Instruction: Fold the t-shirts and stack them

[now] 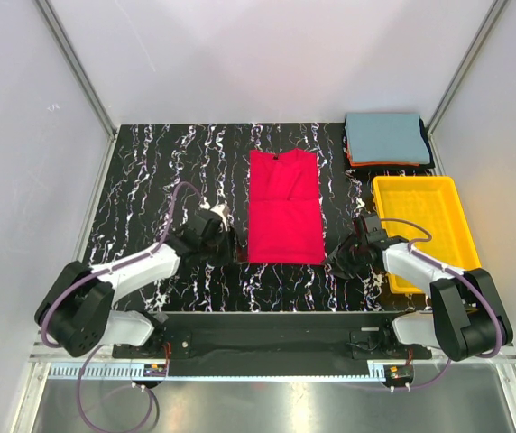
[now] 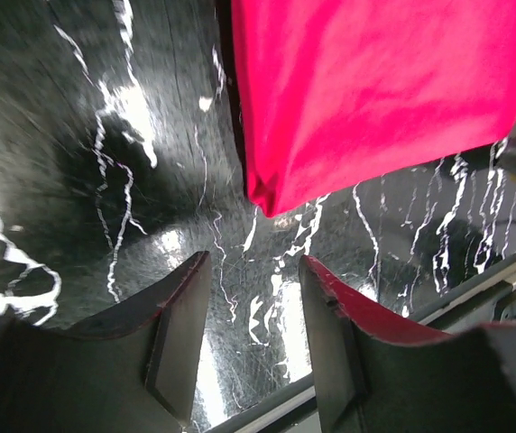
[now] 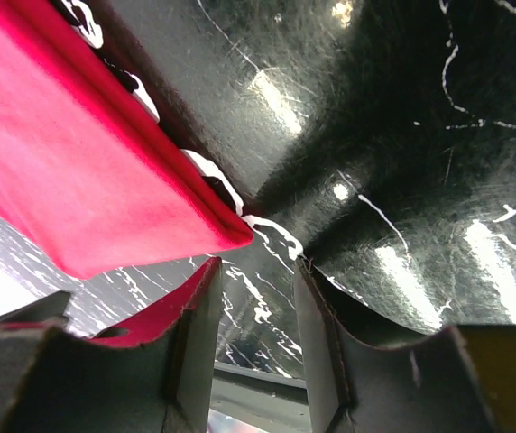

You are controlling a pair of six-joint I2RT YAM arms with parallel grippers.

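A bright red t-shirt (image 1: 283,207), folded into a long strip, lies flat in the middle of the black marbled table (image 1: 150,180). My left gripper (image 1: 227,238) sits low at its near left corner, open. In the left wrist view the red t-shirt's corner (image 2: 375,90) lies just beyond the left gripper (image 2: 253,262), and nothing is between the fingers. My right gripper (image 1: 337,260) is at the near right corner, open. There the red t-shirt's corner (image 3: 78,171) lies just ahead of the empty right gripper (image 3: 258,263). At the back right, a folded grey-blue t-shirt (image 1: 386,137) tops thin orange (image 1: 366,164) and dark (image 1: 428,149) ones.
A yellow plastic tray (image 1: 418,182) stands on the right, just beyond my right arm and in front of the stack. Metal frame posts and pale walls close the table in at the left, right and back.
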